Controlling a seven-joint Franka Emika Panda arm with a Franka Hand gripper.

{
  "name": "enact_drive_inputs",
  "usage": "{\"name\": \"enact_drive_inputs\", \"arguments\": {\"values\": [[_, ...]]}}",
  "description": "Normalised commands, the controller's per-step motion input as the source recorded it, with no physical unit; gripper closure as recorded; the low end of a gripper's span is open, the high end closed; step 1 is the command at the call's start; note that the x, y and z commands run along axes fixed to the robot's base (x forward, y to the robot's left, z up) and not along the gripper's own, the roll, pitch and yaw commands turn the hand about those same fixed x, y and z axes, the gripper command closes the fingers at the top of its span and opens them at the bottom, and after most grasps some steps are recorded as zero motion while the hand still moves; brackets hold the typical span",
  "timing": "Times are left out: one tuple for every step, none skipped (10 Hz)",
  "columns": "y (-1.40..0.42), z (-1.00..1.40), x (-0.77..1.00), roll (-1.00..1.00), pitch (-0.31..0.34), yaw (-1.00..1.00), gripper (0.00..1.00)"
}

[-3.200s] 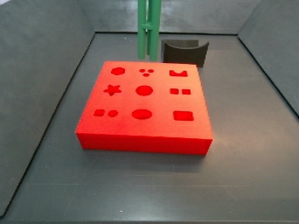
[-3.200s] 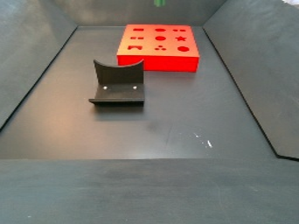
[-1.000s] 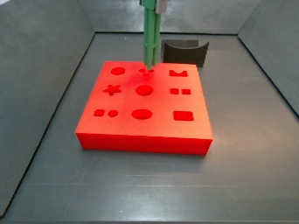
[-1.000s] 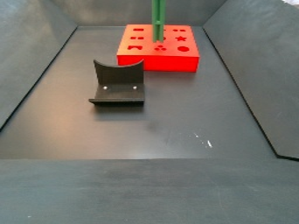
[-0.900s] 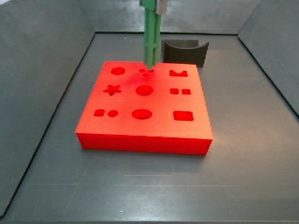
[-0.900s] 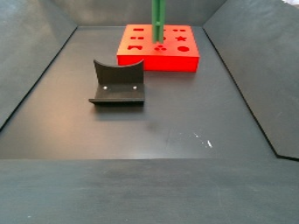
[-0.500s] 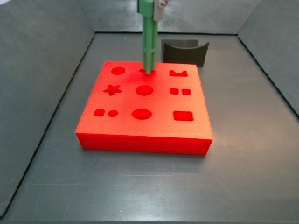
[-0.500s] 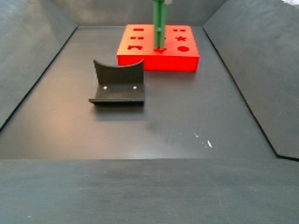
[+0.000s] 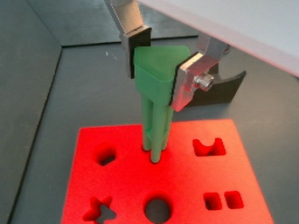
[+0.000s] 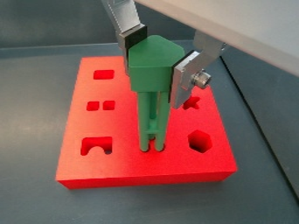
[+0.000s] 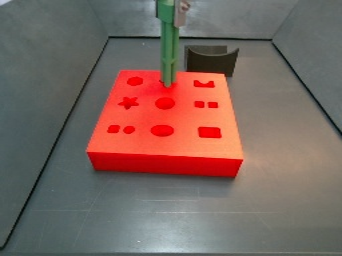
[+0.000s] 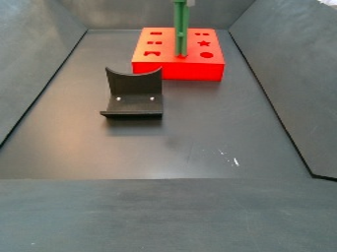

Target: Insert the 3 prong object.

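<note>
In both wrist views my tool grips the top of the 3 prong object, its silver plates pressed flat against the green head. The bar hangs upright, and its lower end meets the red block at the three-hole slot in the middle of one edge row; in a wrist view the prongs look started into their holes, though how deep I cannot tell. I judge this the insertion step itself. What it calls for next is a straight push down, bar kept vertical, then spreading the plates.

In a side view the one green bar stands on the red block near its far edge, with my tool just in view at the frame's top. One dark grey curved block sits behind the red block.

In a side view from across the table, the curved block lies close in front of the red block, where the bar stands.
</note>
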Motion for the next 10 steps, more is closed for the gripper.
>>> {"name": "enact_drive_inputs", "arguments": {"values": [[0.00, -0.21, 0.00, 0.03, 0.000, 0.00, 1.00], [0.01, -0.15, 0.09, 0.00, 0.000, 0.00, 1.00], [0.00, 0.00, 0.03, 0.00, 0.000, 0.00, 1.00], [0.00, -0.62, 0.00, 0.10, 0.010, -0.25, 1.00], [0.00, -0.79, 0.00, 0.14, 0.044, -0.31, 1.00], [-0.01, -0.58, 0.00, 0.21, 0.080, -0.26, 1.00], [-0.02, -0.58, 0.11, 0.23, 0.111, -0.28, 1.00], [-0.02, -0.59, 0.09, 0.15, 0.074, -0.26, 1.00], [0.00, -0.89, 0.11, 0.01, 0.064, -0.21, 1.00], [-0.02, -1.00, 0.00, 0.00, 0.000, -0.16, 1.00]]}}
